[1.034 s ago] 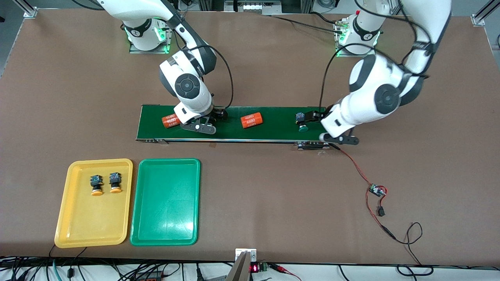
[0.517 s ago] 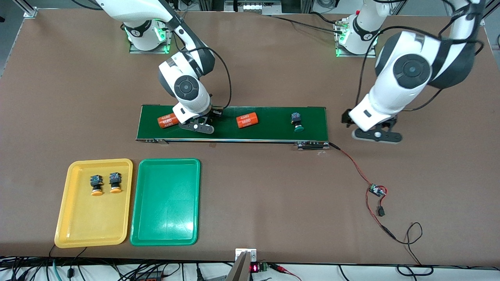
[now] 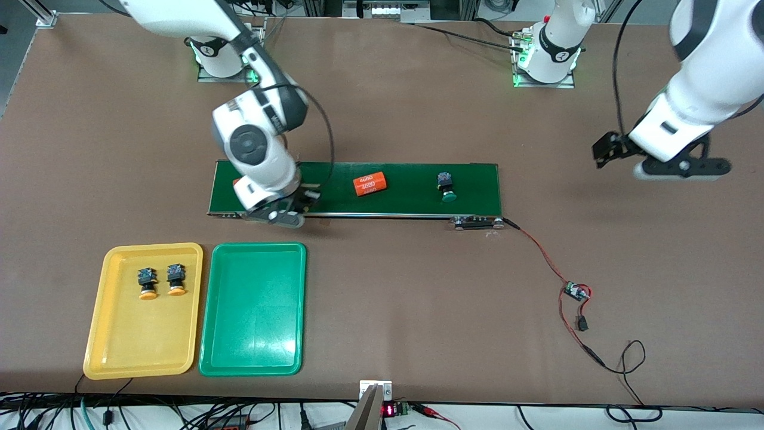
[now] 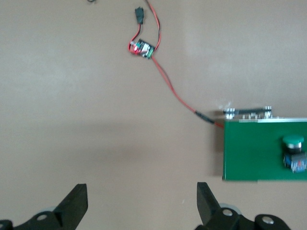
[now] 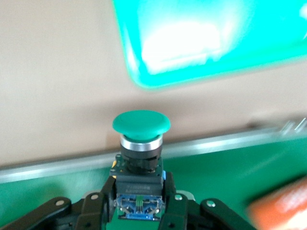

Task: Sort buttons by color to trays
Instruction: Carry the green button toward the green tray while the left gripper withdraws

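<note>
Your right gripper (image 5: 139, 211) is clamped on a green-capped button (image 5: 141, 125), over the conveyor belt's (image 3: 412, 203) edge at the right arm's end; the green tray (image 3: 253, 352) lies nearer the front camera than that edge, so I judge the carry runs straight toward that camera and down; the button's long axis points out from the fingers, cap leading toward the tray; only the right wrist view shows this button, since the arm hides it from the front; the front view alone shows the yellow tray (image 3: 113, 358) holding two orange-capped buttons (image 3: 147, 282) (image 3: 175, 279), and the green tray empty; second green button (image 3: 445, 186) lies on the belt toward the left arm's end, cap toward the front camera; left gripper (image 4: 139, 206) waits spread wide and empty over bare table off that end of the belt; an orange cylinder (image 3: 369, 184) rides mid-belt, leave it.
</note>
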You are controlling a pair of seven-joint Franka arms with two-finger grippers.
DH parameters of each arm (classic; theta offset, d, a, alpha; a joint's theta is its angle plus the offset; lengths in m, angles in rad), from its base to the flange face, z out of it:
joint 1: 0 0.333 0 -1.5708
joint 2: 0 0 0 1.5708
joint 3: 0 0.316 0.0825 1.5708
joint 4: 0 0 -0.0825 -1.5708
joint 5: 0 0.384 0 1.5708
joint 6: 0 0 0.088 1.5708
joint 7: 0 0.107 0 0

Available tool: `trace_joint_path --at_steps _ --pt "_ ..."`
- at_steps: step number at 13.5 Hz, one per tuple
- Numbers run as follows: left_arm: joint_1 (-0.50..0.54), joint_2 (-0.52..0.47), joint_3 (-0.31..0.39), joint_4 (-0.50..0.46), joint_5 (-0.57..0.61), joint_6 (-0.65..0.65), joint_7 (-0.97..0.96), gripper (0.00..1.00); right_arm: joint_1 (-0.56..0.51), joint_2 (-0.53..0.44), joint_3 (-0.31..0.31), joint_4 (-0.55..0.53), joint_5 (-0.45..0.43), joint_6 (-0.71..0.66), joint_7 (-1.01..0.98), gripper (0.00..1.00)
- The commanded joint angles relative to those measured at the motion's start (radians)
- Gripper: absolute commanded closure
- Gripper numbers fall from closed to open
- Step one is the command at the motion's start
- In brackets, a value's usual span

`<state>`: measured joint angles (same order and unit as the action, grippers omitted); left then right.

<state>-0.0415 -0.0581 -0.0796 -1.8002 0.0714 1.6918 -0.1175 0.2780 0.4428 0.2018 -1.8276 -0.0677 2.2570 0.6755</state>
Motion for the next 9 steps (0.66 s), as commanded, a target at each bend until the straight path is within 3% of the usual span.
trace_joint_path --at_steps 1,5,9 --pt "-0.032 0.064 0.024 0.225 -0.025 -0.203 0.029 0.00 -0.014 0.074 -0.080 0.112 -0.012 -0.010 -0.181 1.00" --pt "-0.043 0.080 0.078 0.246 -0.102 -0.117 0.022 0.00 -0.013 0.186 -0.197 0.229 -0.007 0.010 -0.500 1.00" --pt "-0.037 0.080 0.078 0.249 -0.082 -0.100 0.035 0.00 -0.019 0.249 -0.211 0.240 -0.004 0.117 -0.615 1.00"
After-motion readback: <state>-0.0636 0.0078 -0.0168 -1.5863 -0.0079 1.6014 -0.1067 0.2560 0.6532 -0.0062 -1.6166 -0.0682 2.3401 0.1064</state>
